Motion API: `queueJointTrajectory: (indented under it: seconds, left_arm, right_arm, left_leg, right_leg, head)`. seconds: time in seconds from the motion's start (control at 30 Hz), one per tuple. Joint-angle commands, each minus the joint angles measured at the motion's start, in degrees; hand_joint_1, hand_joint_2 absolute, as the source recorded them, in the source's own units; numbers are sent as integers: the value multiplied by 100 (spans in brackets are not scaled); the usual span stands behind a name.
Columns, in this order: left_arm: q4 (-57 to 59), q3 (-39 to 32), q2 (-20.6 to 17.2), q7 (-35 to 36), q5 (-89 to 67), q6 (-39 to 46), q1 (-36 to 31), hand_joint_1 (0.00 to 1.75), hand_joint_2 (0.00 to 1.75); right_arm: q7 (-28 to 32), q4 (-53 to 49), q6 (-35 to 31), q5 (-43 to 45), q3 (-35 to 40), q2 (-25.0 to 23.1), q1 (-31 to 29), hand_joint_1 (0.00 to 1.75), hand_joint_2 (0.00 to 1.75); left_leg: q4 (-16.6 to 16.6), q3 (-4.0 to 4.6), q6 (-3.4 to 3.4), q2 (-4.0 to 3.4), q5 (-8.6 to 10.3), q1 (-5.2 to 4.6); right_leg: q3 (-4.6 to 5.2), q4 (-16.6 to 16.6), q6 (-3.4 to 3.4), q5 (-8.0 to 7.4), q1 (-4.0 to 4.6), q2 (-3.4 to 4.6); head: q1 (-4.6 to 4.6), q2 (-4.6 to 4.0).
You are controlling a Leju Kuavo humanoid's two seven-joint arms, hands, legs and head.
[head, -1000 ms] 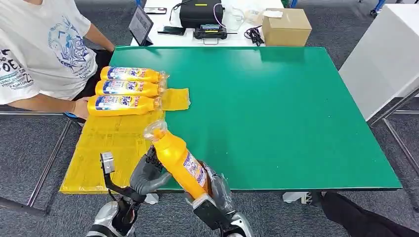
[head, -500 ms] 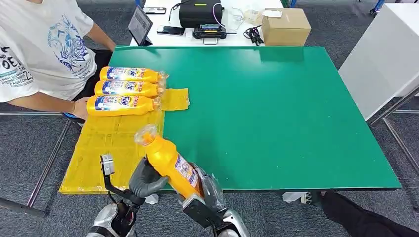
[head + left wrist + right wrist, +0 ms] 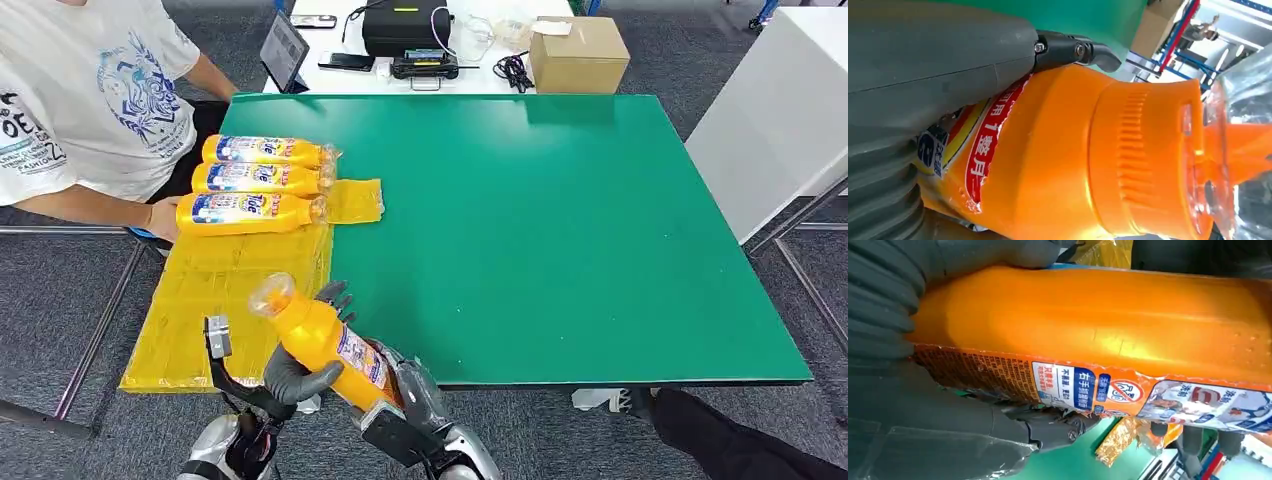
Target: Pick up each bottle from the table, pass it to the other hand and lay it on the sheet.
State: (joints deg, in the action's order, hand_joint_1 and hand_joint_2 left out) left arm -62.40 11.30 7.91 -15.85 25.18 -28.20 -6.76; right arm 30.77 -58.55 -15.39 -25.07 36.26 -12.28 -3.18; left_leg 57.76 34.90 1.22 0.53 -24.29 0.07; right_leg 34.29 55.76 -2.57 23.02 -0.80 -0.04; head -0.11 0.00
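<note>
1. We see the orange bottle [image 3: 325, 338] held tilted above the near edge of the green table [image 3: 560, 230], its cap pointing up and toward the yellow sheet [image 3: 225, 295].
2. Our right hand [image 3: 405, 385] is clamped around the bottle's lower end.
3. Our left hand [image 3: 300, 372] holds its fingers open around the bottle's upper part.
4. 3 more bottles [image 3: 250, 180] lie side by side on the sheet's far end.
5. A person [image 3: 85, 100] sits beside them, one hand touching the nearest bottle's base.
</note>
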Motion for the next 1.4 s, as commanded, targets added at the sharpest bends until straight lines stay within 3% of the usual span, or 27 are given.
queueJointTrajectory:
  seconds: [0.03,0.1,0.13,0.17,0.63,0.8,0.83,1.37,1.4]
  left_arm:
    - [-112,498,-245,232,-62,2,74,0,175]
    - [-133,565,-244,212,-73,10,106,0,175]
    - [-159,581,-226,143,-81,41,125,17,175]
    - [-187,553,-197,117,-68,93,141,175,175]
    - [-235,456,-171,19,-14,105,197,175,175]
    - [-357,397,-215,59,1,174,239,175,175]
    - [-380,382,-214,57,4,185,233,175,175]
    - [-548,146,-192,8,-16,514,221,175,175]
    - [-624,78,-203,-4,-63,634,197,175,175]
  right_arm:
    - [-25,468,121,-54,240,-82,-199,175,175]
    - [-25,579,121,-74,260,-104,-228,175,175]
    - [-6,640,101,-68,272,-113,-232,175,175]
    - [-1,654,113,-64,294,-101,-228,175,175]
    - [-23,654,76,-100,312,-63,-210,175,175]
    - [-2,406,131,-41,278,-44,-169,175,175]
    - [-7,386,133,-41,277,-46,-168,175,175]
    - [8,286,-4,58,135,-76,-123,175,175]
    - [-10,218,-25,101,85,-85,-114,49,175]
  left_leg:
    - [-2,-31,-8,-14,-15,7]
    - [-5,-27,-7,-14,-11,4]
    - [-4,-22,-6,-11,-9,3]
    - [-3,-32,-8,-13,-14,4]
    - [-3,-14,-5,-5,-6,3]
    - [4,-66,-17,-19,-38,13]
    - [-1,-19,-7,-9,-11,3]
    - [2,-34,-10,-11,-20,7]
    - [0,-12,-6,-5,-8,4]
  right_leg:
    - [-29,-5,13,10,8,10]
    - [-24,-6,10,7,5,11]
    - [-19,-4,8,6,3,8]
    - [-29,-3,11,11,6,9]
    - [-13,-4,7,5,3,2]
    - [-62,3,25,33,16,10]
    - [-16,0,9,9,4,5]
    - [-32,1,15,16,9,6]
    - [-12,0,9,7,4,2]
  head:
    - [0,0]
    - [0,0]
    - [0,0]
    - [2,0]
    - [0,0]
    - [2,0]
    - [0,0]
    - [2,0]
    - [2,0]
